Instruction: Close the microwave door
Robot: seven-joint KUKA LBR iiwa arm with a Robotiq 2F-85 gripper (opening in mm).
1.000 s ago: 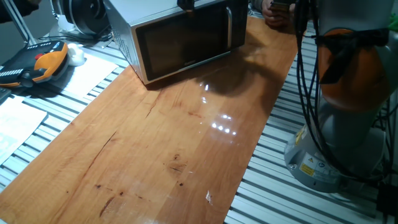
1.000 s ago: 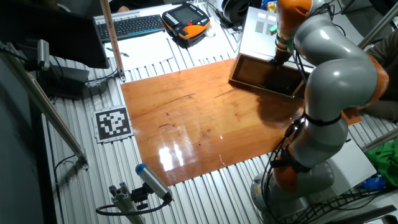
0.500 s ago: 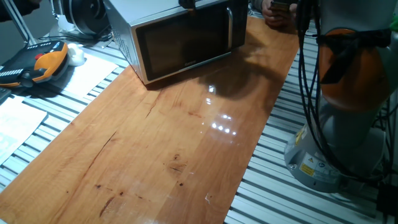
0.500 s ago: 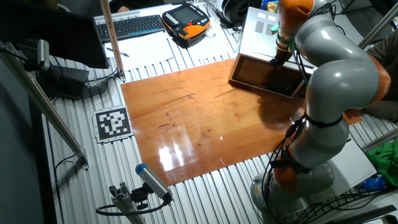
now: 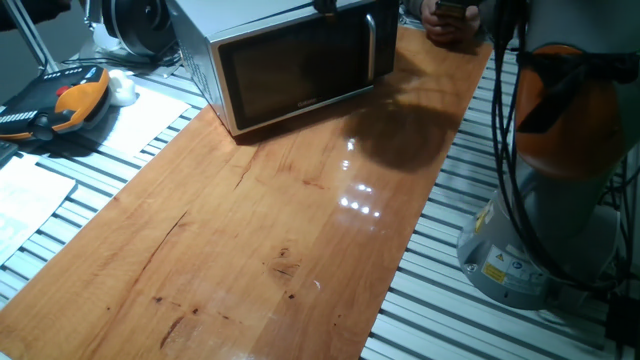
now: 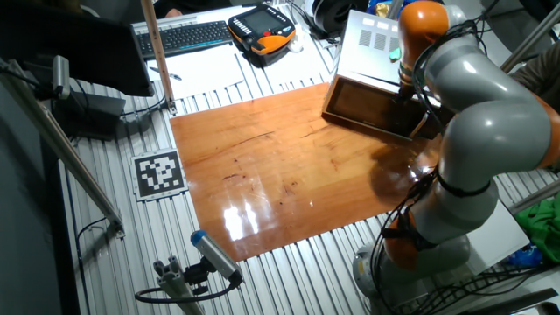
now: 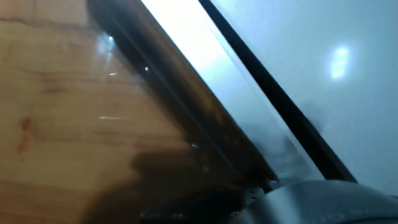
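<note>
Microwave door (image 5: 300,68) slightly ajar, fingers (image 6: 408,94) above it, spread indiscernible

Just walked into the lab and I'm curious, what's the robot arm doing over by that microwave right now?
The arm is working on shutting the microwave on the wooden table. The microwave door stands slightly out from the front, so it seems not fully closed. The gripper sits at the door's upper edge near the handle; whether its fingers are open isn't visible.

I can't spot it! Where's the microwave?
In one fixed view the microwave sits at the far end of the wooden table, right of the orange pendant.
</note>
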